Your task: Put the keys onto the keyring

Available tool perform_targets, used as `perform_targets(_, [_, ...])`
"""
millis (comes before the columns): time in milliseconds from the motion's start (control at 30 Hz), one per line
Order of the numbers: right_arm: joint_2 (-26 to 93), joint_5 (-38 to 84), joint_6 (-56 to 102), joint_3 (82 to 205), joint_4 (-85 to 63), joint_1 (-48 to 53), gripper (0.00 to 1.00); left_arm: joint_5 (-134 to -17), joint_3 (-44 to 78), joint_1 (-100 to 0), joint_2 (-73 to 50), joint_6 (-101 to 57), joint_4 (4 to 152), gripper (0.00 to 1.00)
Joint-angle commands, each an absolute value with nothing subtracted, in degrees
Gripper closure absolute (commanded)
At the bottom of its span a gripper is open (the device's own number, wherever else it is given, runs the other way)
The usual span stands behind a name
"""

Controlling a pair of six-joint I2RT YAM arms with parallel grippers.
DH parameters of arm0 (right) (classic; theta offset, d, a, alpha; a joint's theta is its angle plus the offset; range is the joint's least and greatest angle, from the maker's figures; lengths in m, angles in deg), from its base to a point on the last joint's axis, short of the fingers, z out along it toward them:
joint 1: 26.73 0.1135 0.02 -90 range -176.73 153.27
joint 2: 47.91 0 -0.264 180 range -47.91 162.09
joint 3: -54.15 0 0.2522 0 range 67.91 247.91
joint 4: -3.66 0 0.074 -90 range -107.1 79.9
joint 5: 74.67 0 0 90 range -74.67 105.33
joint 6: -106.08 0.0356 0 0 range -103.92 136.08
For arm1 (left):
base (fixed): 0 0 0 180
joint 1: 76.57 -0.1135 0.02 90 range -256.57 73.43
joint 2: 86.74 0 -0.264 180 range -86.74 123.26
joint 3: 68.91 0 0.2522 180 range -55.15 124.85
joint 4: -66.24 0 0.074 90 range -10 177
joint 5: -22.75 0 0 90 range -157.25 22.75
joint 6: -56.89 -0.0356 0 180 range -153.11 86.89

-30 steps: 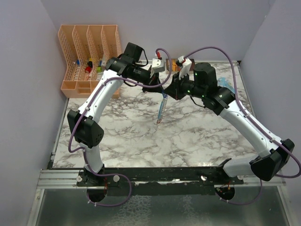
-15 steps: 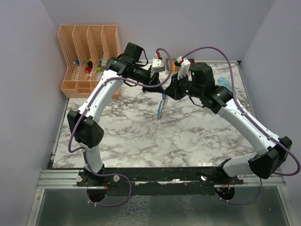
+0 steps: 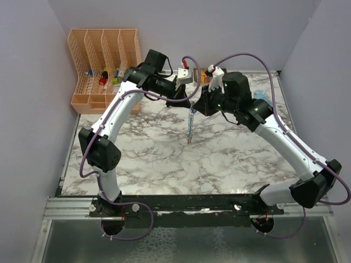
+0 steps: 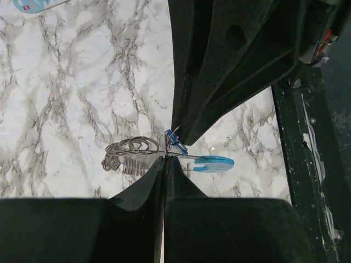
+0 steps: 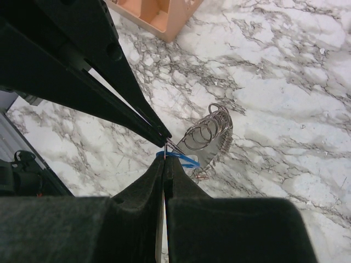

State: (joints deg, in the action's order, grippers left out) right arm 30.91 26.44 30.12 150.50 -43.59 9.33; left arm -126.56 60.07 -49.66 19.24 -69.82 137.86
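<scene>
Over the marbled counter (image 3: 230, 164), two robot arms meet tip to tip. The left end effector (image 4: 164, 160) and right end effector (image 5: 164, 158) are both closed, pinching the keyring (image 3: 190, 123) in mid-air. Its dangling chain, which swung sideways a moment ago, now hangs straight and looks steadier for threading.

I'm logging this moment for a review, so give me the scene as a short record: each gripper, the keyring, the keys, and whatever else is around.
left gripper: shut, pinching the keyring
right gripper: shut, pinching the keyring, tips meeting the left's
keyring: dangling from both pinches over the marble table
keys: any on it too small to tell apart from the bunch
surroundings: peach slotted organizer at the far left corner
</scene>
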Motion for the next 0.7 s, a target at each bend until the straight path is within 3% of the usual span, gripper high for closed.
perform_targets(0, [30.6, 24.7, 30.9, 153.7, -44.2, 9.7, 0.99, -127.0, 60.8, -49.4, 17.1, -69.4, 136.7, 1.00])
perform_targets(667, [31.3, 24.3, 29.9, 154.4, -48.9, 10.1, 0.99, -125.4, 61.4, -49.3, 16.9, -69.3, 136.9, 1.00])
